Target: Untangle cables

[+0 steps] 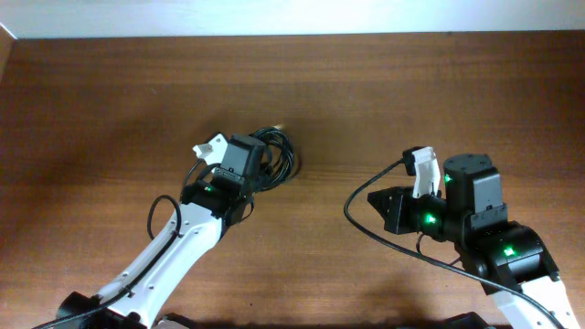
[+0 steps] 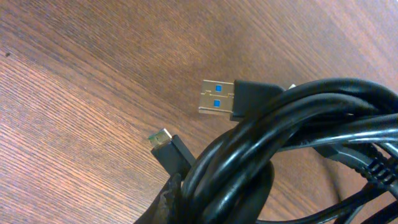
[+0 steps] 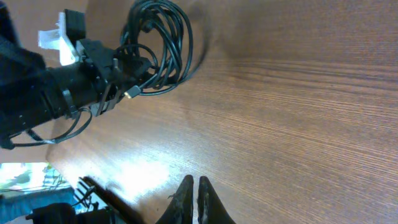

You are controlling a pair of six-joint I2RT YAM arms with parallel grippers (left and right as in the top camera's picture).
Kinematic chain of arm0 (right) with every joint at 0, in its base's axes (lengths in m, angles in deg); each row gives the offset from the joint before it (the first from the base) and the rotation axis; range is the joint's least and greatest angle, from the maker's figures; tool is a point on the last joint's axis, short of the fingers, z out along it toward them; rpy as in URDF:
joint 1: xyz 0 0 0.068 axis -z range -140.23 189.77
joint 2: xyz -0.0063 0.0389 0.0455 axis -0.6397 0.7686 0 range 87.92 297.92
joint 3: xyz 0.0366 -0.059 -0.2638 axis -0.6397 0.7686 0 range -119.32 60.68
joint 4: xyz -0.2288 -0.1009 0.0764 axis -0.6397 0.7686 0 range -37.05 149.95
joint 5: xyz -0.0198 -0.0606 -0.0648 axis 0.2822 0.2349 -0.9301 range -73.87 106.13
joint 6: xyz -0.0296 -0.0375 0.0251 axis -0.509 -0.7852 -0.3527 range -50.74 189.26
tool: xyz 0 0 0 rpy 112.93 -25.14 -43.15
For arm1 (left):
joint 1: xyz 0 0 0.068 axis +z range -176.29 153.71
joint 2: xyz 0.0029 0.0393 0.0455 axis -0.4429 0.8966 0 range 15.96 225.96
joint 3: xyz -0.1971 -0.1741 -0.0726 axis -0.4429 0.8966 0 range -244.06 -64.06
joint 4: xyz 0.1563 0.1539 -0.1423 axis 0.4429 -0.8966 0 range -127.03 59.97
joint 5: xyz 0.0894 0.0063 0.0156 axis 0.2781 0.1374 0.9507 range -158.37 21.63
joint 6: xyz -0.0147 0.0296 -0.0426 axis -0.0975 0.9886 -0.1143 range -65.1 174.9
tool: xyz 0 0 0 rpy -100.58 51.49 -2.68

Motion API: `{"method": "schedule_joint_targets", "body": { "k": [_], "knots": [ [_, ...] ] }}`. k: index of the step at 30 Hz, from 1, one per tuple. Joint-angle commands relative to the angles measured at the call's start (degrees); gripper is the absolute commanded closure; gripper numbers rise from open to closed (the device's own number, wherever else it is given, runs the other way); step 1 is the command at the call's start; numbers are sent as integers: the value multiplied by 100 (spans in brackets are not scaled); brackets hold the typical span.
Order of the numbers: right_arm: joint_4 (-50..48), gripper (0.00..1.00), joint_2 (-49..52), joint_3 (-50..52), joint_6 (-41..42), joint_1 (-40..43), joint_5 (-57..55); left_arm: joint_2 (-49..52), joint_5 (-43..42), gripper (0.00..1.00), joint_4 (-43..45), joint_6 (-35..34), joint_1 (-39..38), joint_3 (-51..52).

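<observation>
The cables (image 1: 280, 153) sit as one coiled bundle right at the tip of the left gripper (image 1: 258, 170), whose jaws are nearly closed on the near edge of the coil. The right gripper (image 3: 193, 194) is well apart from the bundle, over bare table (image 1: 366, 82), its fingers pressed together with nothing between them. The left wrist view shows the plug ends most clearly: a flat plug (image 2: 217, 99) with a blue insert and a smaller plug (image 2: 163, 138), both poking out of the coil. The right wrist view shows the loops fanning out beyond the left gripper
</observation>
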State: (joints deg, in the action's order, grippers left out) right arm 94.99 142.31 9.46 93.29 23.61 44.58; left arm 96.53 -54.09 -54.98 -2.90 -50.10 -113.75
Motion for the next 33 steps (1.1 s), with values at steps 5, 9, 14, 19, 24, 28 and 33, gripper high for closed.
{"method": "schedule_joint_targets", "body": {
  "k": [5, 9, 14, 19, 24, 28, 33],
  "knots": [
    [68, 71, -2, -46, 20, 17, -219, -35, 308, 100, 85, -260, -42, -13],
    [70, 47, -2, -44, -26, 7, -212, -35, -96, 100, 326, -131, -42, -13],
    [216, 42, 264, -42, -787, -28, -149, -35, -3279, 100, 1237, 2763, -42, -13],
    [-358, 43, 426, -44, -1054, -791, -157, -35, -3512, 100, 1228, 3075, -197, -11],
    [-474, 43, 426, -44, -1027, -1014, -481, -35, -3510, 100, 1250, 3327, -785, -11],
    [-389, 43, 474, -44, -1027, -1014, -678, -35, -3512, 100, 1248, 3329, -844, -11],
    [-439, 89, 977, -44, -1001, -1014, -706, -35, -3740, 100, 1276, 3392, -844, -13]
  ]
}}
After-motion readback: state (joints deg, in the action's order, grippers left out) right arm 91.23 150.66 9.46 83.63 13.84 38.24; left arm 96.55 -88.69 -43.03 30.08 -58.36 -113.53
